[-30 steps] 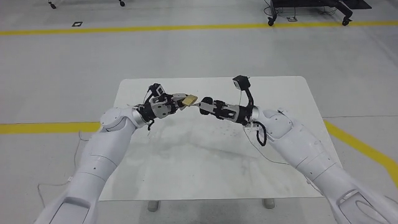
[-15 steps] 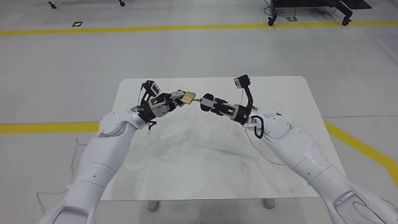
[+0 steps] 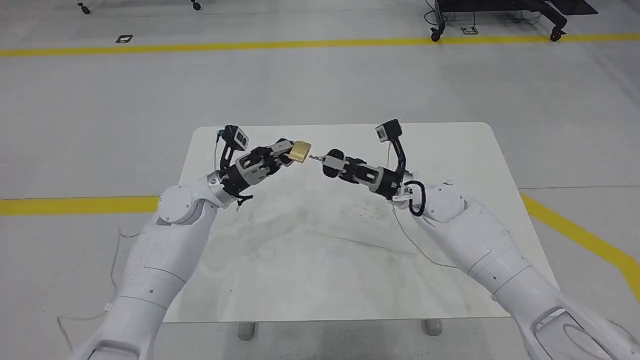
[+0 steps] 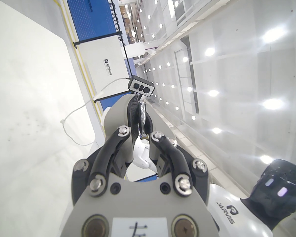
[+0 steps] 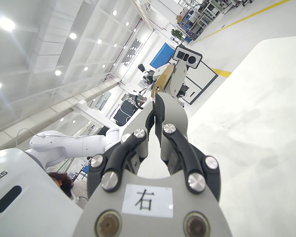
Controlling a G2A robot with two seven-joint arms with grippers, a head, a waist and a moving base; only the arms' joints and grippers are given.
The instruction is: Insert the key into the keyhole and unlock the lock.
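**A:** Where is the lock?

**B:** The brass lock (image 3: pixel 299 148) is off the table (image 3: pixel 450 145), in the air above its far half, and the left gripper (image 3: pixel 285 152) carries it. In the left wrist view the steel shackle (image 4: pixel 141 122) sits pinched between the two pads (image 4: pixel 132 110), with the jaws narrow and closed onto it. In the top view the lock body sticks out past those fingertips, toward the other arm.

**A:** And the key?

**B:** The right gripper (image 3: pixel 328 162) faces the lock, tip to tip. Its fingers (image 5: pixel 174 110) are pressed together with hardly a gap. A thin silver key (image 3: pixel 316 158) pokes out ahead of them in the top view, and the rest is buried between the pads.

**A:** Is the key in the keyhole?

**B:** The keyhole (image 5: pixel 157 88) shows on the lock's end face, just beyond the right fingertips and in line with them. The key tip stops just short of that face. It has not entered.
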